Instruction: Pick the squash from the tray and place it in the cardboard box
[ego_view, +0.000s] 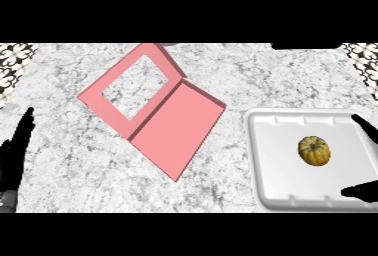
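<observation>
Head view
Squash (314, 151): lies in the white tray (275, 165), lower right, untouched.
Box (153, 106): pink, open, upper centre-left.
My right hand (363, 192): fingers apart, flanking the squash.
My left hand (16, 148): left edge, fingers straight, resting.

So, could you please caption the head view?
Squash sits on white tray, right hand open around it; pink box waits leftward.

Bare desk (244, 70) lies between the tray (269, 150) at the right edge and the pink box (159, 107) mid-desk. The box's low walls ring an open top. Nothing crowds the squash (314, 151) inside the tray.
</observation>
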